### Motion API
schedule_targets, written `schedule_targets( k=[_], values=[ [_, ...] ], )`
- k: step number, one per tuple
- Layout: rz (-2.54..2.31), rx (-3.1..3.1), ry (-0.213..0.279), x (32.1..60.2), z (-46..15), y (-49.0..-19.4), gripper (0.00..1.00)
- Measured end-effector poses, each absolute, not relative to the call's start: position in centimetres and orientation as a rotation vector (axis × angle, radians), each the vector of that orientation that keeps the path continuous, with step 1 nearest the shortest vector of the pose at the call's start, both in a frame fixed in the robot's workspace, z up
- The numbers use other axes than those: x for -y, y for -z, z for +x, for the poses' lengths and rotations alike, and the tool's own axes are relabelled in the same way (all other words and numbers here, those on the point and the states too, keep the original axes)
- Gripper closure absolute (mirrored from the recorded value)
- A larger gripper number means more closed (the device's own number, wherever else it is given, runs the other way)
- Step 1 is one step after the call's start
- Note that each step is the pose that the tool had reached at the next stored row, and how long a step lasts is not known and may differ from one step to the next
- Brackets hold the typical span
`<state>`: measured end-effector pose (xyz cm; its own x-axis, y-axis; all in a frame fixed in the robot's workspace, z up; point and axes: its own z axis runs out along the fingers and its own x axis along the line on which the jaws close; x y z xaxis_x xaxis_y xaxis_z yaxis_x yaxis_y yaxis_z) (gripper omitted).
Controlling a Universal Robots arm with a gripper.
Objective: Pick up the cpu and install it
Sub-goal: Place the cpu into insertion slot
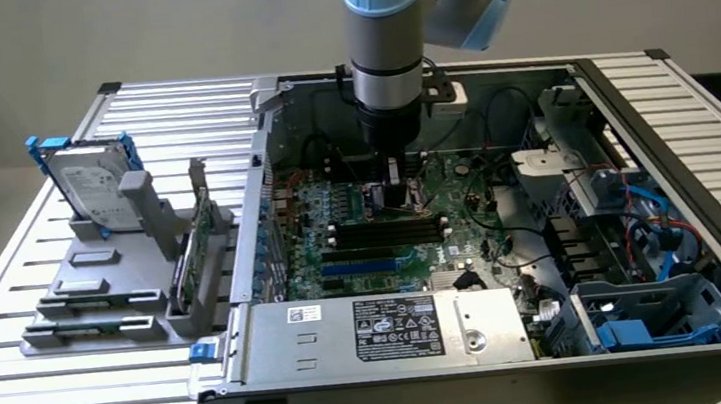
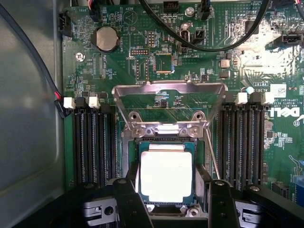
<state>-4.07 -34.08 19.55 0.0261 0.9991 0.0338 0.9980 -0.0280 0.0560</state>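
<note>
Silver and bright, the cpu (image 2: pixel 165 173) lies flat inside the cpu socket (image 2: pixel 134 153) on a green motherboard (image 2: pixel 118 61), its thin pale edge lined up squarely with the socket's dark border. This is the inside of an open computer case (image 1: pixel 675 129) lying on a slatted metal table (image 1: pixel 72 393).

A grey and blue robot arm (image 1: pixel 388 48) reaches straight down into the case. Its gripper (image 2: pixel 173 187) hangs directly above the socket. The two black fingers (image 2: pixel 129 202) stand apart, one on each side of the chip. They are still clamped on the chip.

Beyond the socket, the metal load plate (image 2: pixel 168 90) stands tipped up and open, not folded down over the chip. Rows of black memory slots (image 2: pixel 92 142) flank the socket on both sides. Well away from the socket, outside the case, a hard drive with blue brackets (image 1: pixel 98 189) stands upright in a grey holder.

Judging from this, the pick-up is done, but the placing is not yet: the chip appears seated but is still held. The plate is not yet closed, so the installation is not fully locked.
</note>
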Motion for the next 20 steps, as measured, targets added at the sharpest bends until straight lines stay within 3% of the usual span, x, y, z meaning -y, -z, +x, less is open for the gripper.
schedule_targets(
  k=[8, 11, 12, 20],
  values=[
    [2.239, -2.179, -0.100, 34.04, -4.06, -19.49, 0.45],
    [2.239, -2.179, -0.100, 34.02, -4.06, -19.47, 0.44],
    [2.239, -2.178, -0.100, 34.04, -4.07, -19.49, 0.37],
    [2.238, -2.179, -0.099, 34.04, -4.07, -20.11, 0.37]
  ],
)
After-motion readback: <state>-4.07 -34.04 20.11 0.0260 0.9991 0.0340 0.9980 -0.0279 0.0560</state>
